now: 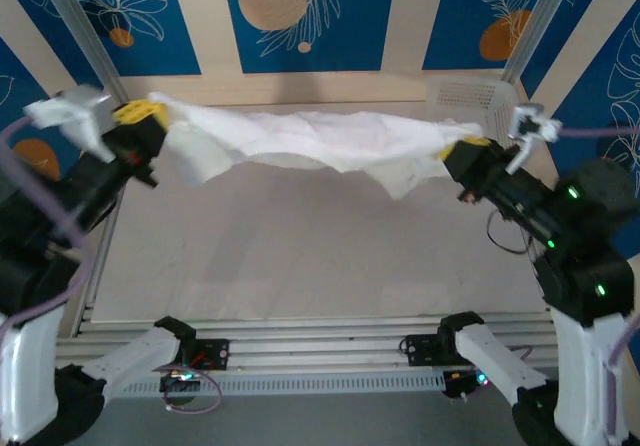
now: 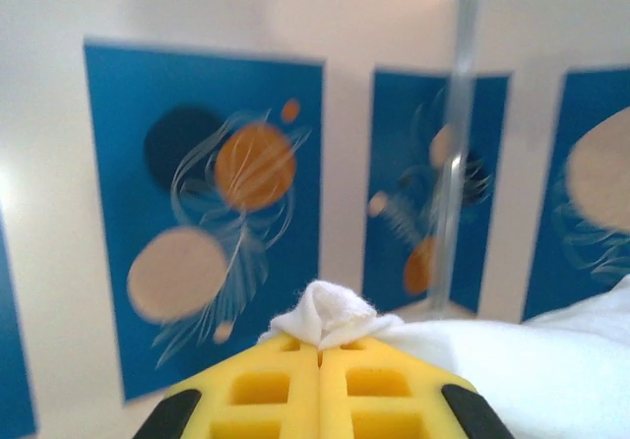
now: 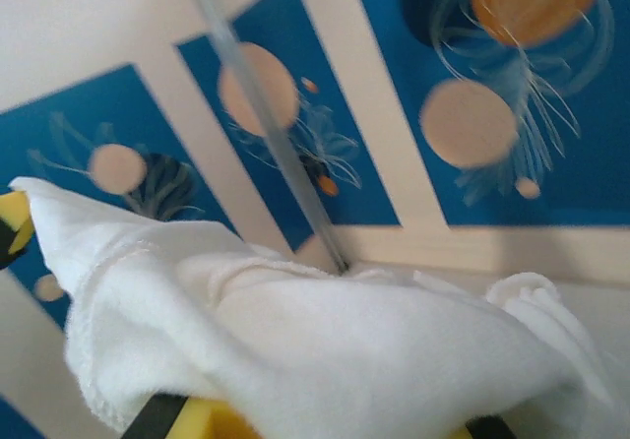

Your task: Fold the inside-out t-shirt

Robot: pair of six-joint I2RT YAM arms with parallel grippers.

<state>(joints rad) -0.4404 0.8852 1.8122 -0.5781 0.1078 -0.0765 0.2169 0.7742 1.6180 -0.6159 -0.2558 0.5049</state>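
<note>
Nearest you, the bare worktop [image 1: 300, 256] lies under everything, and the t-shirt [image 1: 320, 141] is not on it. It hangs in the air above the far half, stretched as a loose, bunched band between the two arms, with a flap drooping near each end. The left end effector [image 1: 140, 131] is clamped on the shirt's left end and the right end effector [image 1: 468, 156] on its right end, both closed tight on cloth.

I judge this to be the spreading step, ahead of any fold: the shirt is lifted and pulled sideways, but it is rumpled, not flat. Your next move calls for lowering both arms together with the cloth taut, so that it lands smooth on the worktop.

The overhead view gives you the whole span and its sag. The left wrist view adds a small tuft of cloth squeezed out above the yellow pads [image 2: 266, 390], which meet with no gap. The right wrist view shows a stitched edge draped over its pads, hiding the pinch itself.

Farther back, a white mesh basket [image 1: 470, 94] sits at the far right corner, close to the right arm, in front of the blue patterned wall panels [image 1: 160, 16]
</note>
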